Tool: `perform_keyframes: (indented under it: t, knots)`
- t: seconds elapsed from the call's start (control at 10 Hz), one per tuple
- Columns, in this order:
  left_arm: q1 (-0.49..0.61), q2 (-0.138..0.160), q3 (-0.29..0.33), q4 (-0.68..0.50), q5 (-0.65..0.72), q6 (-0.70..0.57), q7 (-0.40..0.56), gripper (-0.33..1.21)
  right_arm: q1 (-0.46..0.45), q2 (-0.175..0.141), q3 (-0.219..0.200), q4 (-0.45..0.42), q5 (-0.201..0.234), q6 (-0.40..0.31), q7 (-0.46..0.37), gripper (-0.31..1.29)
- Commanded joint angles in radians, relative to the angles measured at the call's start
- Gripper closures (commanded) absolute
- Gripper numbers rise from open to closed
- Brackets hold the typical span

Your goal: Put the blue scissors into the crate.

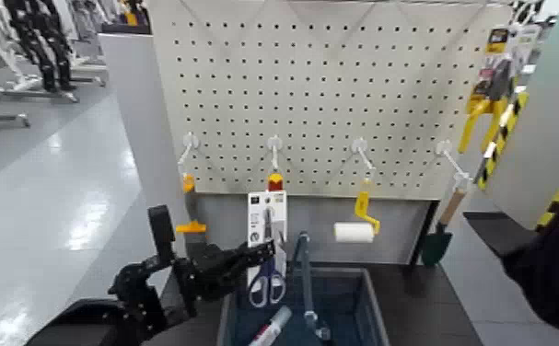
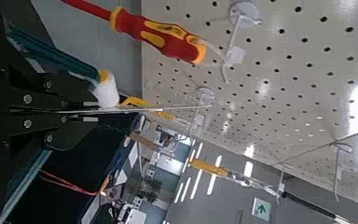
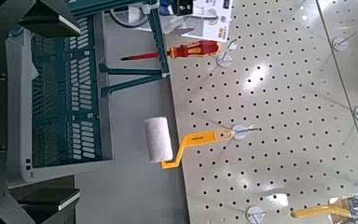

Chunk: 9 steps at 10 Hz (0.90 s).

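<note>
L gripper [image 1: 269,248]: jaws shut on card [image 1: 254,219] w/ blue scissors [image 1: 267,285], nr pegboard [image 1: 320,92]. R gripper [image 3: 75,112]: jaws wide.

Blue scissors [image 1: 266,284], handles down on white card, over crate [image 1: 375,308]

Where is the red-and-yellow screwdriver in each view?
Head: its handle end shows above the white scissors card that the left gripper holds.
Left wrist: screwdriver beside a white hook.
Right wrist: screwdriver between the card and the paint roller.
Shared landmark: perforated board.
</note>
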Motion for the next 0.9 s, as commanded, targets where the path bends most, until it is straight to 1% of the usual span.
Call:
perform_keyframes:
  t: [0.1, 0.3, 0.7, 0.8, 0.9]
  knots:
    - [0.007, -0.005, -0.003, 0.055, -0.026, -0.005, -0.008, 1.17, 0.0, 0.0, 0.0, 0.0, 0.001, 0.0, 0.001, 0.1]
    - [0.005, -0.008, -0.007, 0.091, -0.078, -0.015, -0.01, 1.17, 0.0, 0.0, 0.0, 0.0, -0.001, 0.0, 0.001, 0.1]
    - [0.002, -0.008, -0.024, 0.112, -0.16, -0.005, -0.019, 1.17, 0.0, 0.002, 0.002, 0.0, 0.001, 0.0, 0.001, 0.1]
    - [0.001, -0.008, -0.029, 0.111, -0.19, 0.009, -0.025, 1.14, 0.0, 0.0, 0.002, 0.0, -0.001, 0.001, 0.001, 0.09]
    - [0.001, -0.009, -0.032, 0.111, -0.19, 0.011, -0.024, 0.81, 0.0, 0.0, 0.002, 0.0, -0.001, 0.001, -0.001, 0.1]
